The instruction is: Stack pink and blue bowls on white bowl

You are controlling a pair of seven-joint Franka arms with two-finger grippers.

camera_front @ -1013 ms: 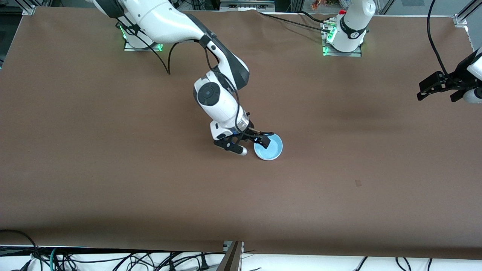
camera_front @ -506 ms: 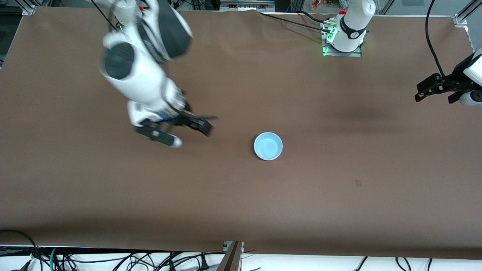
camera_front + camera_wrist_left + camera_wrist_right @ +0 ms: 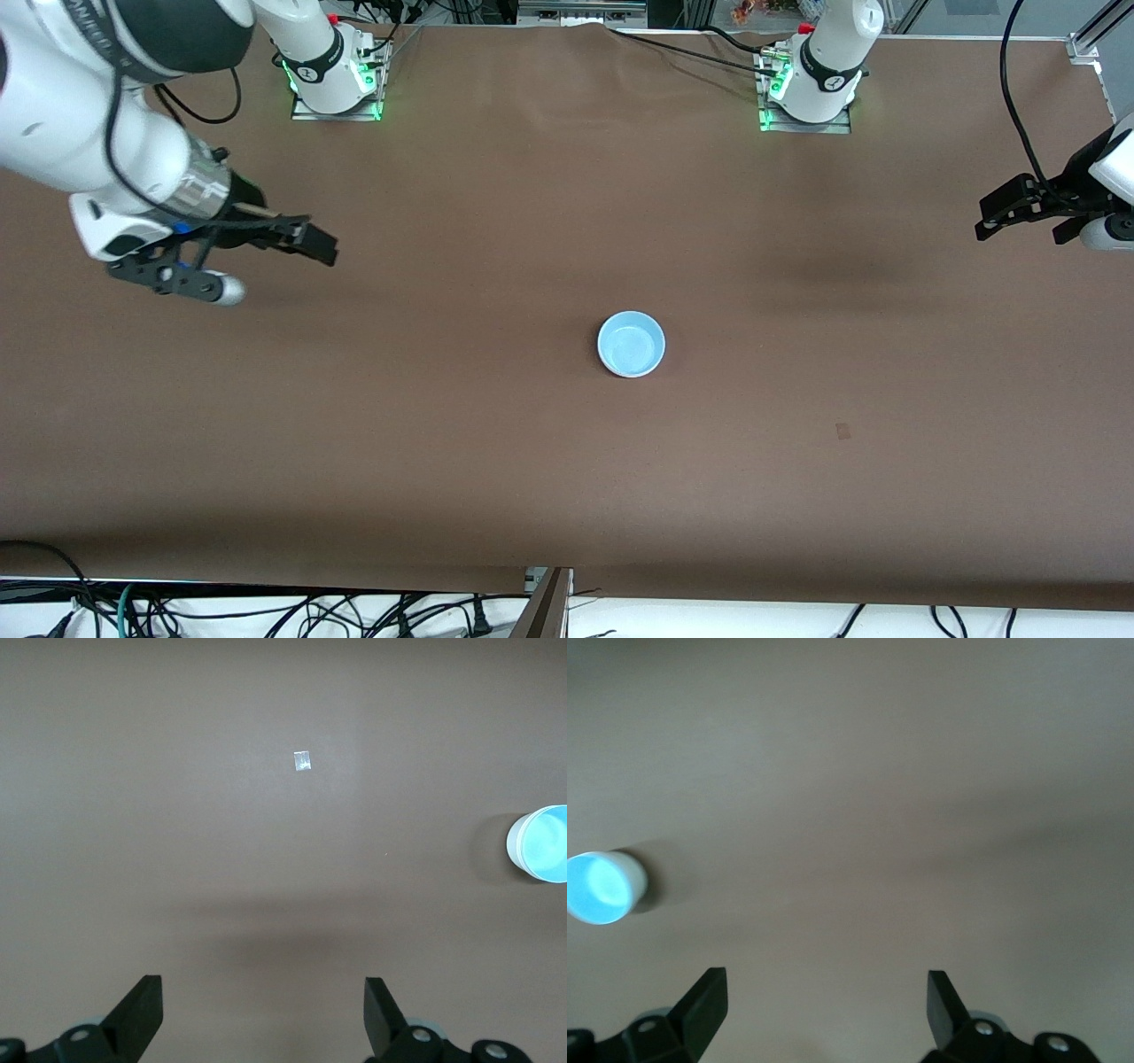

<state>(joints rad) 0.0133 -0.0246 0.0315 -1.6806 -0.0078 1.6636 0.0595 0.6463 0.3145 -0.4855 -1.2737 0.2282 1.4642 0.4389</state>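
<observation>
Apparently we are done: the blue bowl [image 3: 631, 344] tops a stack with a white rim beneath, mid-table, while our right gripper [image 3: 266, 261] and left gripper [image 3: 1028, 213] hover open and empty, well apart from it.

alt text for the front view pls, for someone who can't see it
A blue bowl sits alone, upright, near the middle of a brown table. The right gripper hangs open over the right arm's end of the table, and the left gripper hangs open at the left arm's end, both apart from the bowl.
</observation>
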